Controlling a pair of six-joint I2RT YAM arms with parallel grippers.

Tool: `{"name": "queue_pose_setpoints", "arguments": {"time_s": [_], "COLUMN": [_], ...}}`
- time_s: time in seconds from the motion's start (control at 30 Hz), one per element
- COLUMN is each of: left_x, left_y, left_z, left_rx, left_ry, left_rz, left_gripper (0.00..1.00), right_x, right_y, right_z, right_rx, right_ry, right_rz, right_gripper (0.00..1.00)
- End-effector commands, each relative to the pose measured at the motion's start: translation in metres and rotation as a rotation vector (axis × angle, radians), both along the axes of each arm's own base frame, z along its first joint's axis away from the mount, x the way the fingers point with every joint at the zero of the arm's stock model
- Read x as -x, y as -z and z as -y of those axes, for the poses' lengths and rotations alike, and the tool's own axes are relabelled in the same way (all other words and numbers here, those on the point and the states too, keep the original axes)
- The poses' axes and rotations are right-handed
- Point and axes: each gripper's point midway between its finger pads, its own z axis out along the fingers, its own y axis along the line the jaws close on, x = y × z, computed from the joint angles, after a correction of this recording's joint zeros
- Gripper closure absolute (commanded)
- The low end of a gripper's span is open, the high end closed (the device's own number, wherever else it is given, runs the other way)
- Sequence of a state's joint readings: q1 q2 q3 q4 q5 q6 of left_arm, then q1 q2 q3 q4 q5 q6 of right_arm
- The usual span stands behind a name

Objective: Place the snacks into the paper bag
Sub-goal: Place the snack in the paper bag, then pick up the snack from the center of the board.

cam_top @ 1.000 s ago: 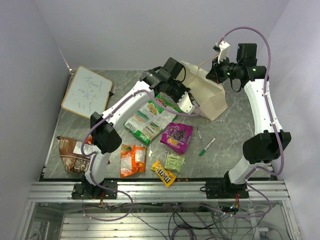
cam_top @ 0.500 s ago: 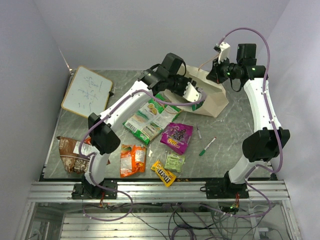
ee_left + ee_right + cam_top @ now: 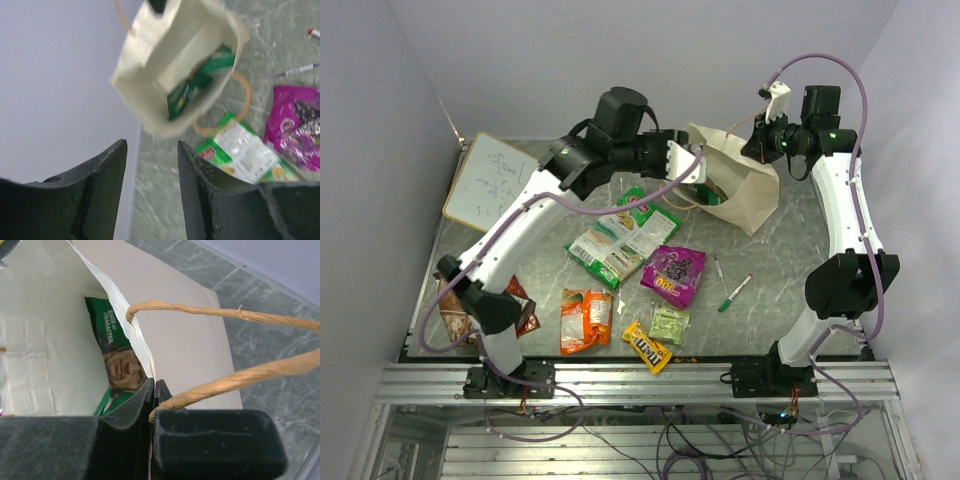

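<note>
Orange bag (image 3: 584, 320), green bags (image 3: 620, 235) and purple pouch (image 3: 672, 272) lie on the worktop (image 3: 780, 260), nearside of our left pincer (image 3: 690, 166). It hangs spread and empty beside the paper bag (image 3: 752, 195), which holds a green packet (image 3: 192, 87). Our right pincer (image 3: 154, 387) pinches the bag's rim.

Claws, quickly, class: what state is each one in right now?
Left claw: open, holding nothing.
Right claw: closed on the paper bag rim.
</note>
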State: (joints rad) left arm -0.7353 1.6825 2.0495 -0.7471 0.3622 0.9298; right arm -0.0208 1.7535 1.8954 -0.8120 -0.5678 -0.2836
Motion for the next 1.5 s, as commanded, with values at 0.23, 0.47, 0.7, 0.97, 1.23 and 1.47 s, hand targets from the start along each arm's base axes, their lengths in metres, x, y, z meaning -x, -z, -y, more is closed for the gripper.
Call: {"name": "queue_pose_setpoints", "arguments": {"time_s": [0.23,0.47,0.7,0.97,1.23,1.47], "left_x": [-0.044,-0.071,-0.124,-0.174,-0.202,-0.207], "left_y": [0.132,0.200,0.265,0.300,0.327,0.346], "left_z": [-0.111,-0.098,-0.073,-0.053,-0.044,-0.038], "left_rx": [0.134,0.174,0.194,0.228,0.271,0.283], "left_ry": [-0.476,-0.544,-0.602,-0.612,-0.609,-0.566], "left_rz": [-0.484,-0.714,-0.840,-0.891,-0.922,-1.003], "left_gripper": [0.40,0.27,0.25,0.19,0.17,0.14], "right_x": [-0.024,-0.027,-0.025,-0.021,-0.016,-0.015], "right_y": [0.008,0.010,0.001,-0.006,-0.007,-0.007], "right_z": [0.039,0.038,0.033,0.030,0.025,0.025], "right_rx": [0.050,0.044,0.017,0.005,-0.012,-0.014], "right_ry": [0.110,0.105,0.087,0.076,0.064,0.057], "right_rz": [0.009,0.003,0.014,0.027,0.027,0.029], "right_gripper": [1.00,1.00,1.00,1.00,1.00,1.00]}}
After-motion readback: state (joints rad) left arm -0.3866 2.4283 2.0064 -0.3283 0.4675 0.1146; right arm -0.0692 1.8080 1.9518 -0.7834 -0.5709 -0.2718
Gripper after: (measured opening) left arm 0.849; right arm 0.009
